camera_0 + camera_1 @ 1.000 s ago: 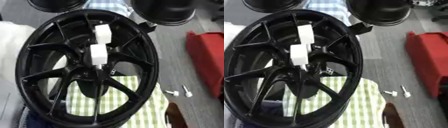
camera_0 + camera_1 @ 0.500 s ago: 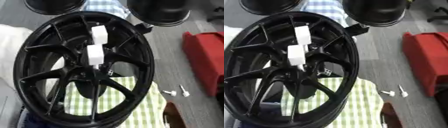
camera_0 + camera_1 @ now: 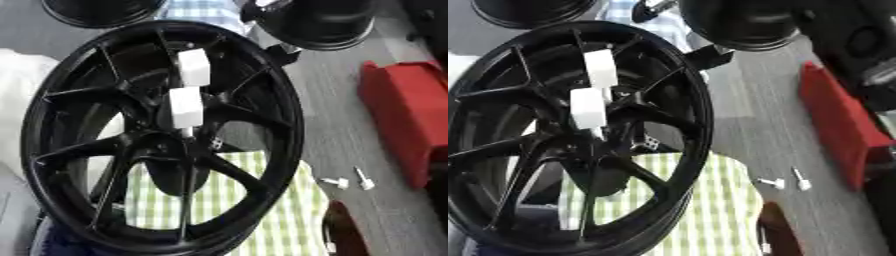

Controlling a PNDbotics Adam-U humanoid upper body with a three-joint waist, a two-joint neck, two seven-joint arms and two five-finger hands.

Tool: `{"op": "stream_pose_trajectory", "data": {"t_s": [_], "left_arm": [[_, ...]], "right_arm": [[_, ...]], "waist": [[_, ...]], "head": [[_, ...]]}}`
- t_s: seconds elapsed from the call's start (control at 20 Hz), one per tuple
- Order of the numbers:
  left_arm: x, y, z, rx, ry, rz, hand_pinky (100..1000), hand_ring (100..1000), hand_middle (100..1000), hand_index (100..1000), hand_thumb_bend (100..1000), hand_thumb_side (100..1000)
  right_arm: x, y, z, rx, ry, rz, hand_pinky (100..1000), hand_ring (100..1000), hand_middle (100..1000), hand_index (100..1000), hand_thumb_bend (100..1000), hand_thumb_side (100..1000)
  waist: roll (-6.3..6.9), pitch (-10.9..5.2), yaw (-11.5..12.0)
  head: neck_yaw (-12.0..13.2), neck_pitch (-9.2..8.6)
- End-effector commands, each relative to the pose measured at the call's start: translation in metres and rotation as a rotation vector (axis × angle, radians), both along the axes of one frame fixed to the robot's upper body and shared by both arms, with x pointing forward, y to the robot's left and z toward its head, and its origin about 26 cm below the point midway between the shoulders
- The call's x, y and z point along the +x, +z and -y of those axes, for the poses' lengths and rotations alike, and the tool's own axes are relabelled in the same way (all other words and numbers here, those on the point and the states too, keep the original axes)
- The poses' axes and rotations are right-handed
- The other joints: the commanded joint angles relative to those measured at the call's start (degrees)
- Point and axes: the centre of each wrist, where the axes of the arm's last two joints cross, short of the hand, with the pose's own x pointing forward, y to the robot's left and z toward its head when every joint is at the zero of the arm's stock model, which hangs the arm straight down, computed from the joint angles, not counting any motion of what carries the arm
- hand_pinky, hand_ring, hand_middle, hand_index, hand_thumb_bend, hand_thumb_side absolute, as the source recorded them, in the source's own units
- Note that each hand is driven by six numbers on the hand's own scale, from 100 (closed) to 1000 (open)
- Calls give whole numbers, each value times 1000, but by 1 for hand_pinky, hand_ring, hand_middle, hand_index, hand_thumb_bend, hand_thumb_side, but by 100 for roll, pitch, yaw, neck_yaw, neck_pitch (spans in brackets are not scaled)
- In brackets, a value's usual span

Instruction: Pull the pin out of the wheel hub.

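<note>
One dark arm part (image 3: pixel 868 60) at 2 o'clock; only a fingertip of its hand is in sight, state cannot be told. Black wheel hub (image 3: pixel 262 95) upright, centre. White pin (image 3: pixel 185 107) seated at hub centre. Two small white pins (image 3: pixel 350 181) on the floor, 4 o'clock. Red box (image 3: pixel 407 115), 3 o'clock.

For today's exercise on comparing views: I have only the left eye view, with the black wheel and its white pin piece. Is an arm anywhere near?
Observer: Yes. The right eye view shows a black arm part with a silver joint at the right edge.
Operator: Does it reach the white pin piece?
Observer: No. It hangs over the far end of the red box, apart from the wheel; nothing touches the white pin piece.
</note>
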Motion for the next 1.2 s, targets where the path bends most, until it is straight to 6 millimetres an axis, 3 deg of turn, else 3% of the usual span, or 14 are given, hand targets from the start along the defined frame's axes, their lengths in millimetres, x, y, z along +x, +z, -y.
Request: {"op": "stream_pose_trajectory", "data": {"t_s": [0.05,0.45,0.8,1.2], "left_arm": [[1,8,-7,31,6,8,749,712,573,759,765,458],[-2,4,-10,25,31,-4,748,712,571,756,766,457],[-1,4,-10,27,30,-5,749,712,571,756,770,459],[0,5,-9,27,22,-6,750,714,573,757,768,461]], "right_arm": [[3,4,-12,-12,23,27,842,801,791,834,556,425],[16,-39,-39,30,6,7,837,803,798,836,529,434],[32,-44,-22,59,-26,-79,831,795,797,835,512,419],[38,-43,-9,131,-52,-129,816,785,790,838,513,410]], "waist": [[6,-164,-10],[-7,-221,-81],[-19,-171,-87],[-33,-145,-67]], "head": [[10,45],[56,108],[95,190],[107,216]]}}
